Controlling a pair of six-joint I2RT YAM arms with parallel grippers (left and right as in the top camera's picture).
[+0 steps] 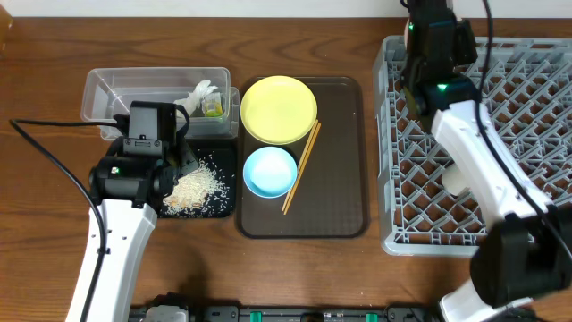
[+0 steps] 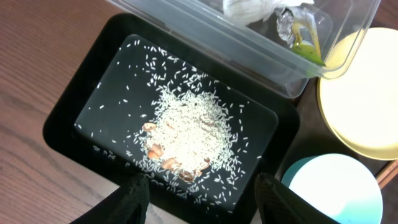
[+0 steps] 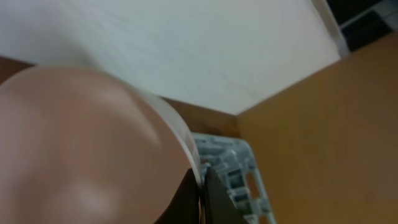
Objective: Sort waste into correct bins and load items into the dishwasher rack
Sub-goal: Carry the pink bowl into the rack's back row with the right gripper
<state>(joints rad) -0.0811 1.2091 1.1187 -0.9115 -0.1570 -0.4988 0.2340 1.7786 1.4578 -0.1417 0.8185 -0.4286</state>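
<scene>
Rice scraps point(image 2: 189, 134) lie heaped in the black tray point(image 2: 65, 115) | tissue point(image 1: 201, 92) and wrapper point(image 1: 212, 107) sit in the clear tub point(image 1: 107, 89) | your left gripper point(image 2: 200, 202) hangs spread above the rice | your right gripper point(image 3: 202, 196) pinches the pink bowl point(image 3: 81, 143) by its rim (blurred close-up) over the dishwasher rack point(image 1: 536, 89).

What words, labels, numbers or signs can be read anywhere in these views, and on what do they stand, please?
No text can be read in any view.
Green-yellow wrapper in the clear plastic tub: any print too small and blurred to read.
Yellow plate, light blue bowl, grey dishwasher rack: no markings show.
</scene>
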